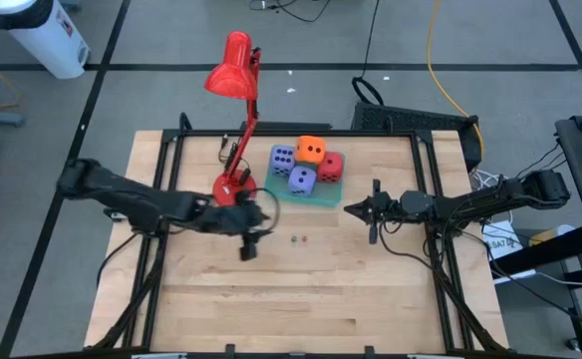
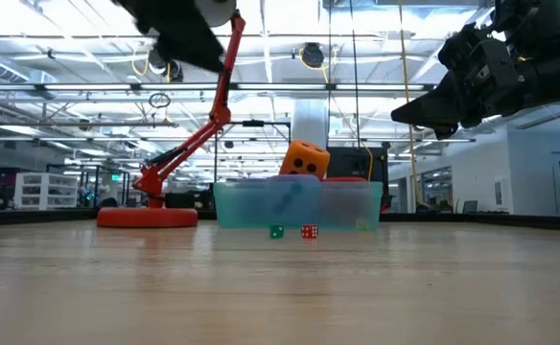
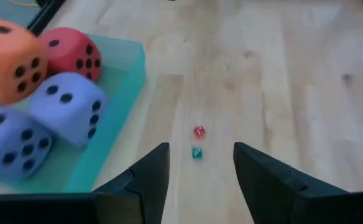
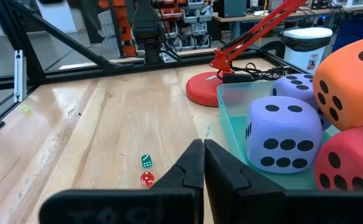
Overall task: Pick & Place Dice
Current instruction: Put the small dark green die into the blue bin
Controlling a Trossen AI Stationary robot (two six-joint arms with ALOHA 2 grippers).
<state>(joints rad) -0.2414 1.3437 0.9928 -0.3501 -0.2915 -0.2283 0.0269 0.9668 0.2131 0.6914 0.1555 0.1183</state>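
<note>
Four big dice sit in the teal tray at the tabletop's back, orange stacked on top. Two tiny dice, red and green, lie on bare wood just before it. The left claw hovers half open above them, empty. The right claw is closed, empty, beside the tray.

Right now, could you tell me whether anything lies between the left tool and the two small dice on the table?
Nothing visible does. The left tool stands open above bare wood, and the small red die and small green die lie just ahead; the teal tray sits off to one side.
</note>
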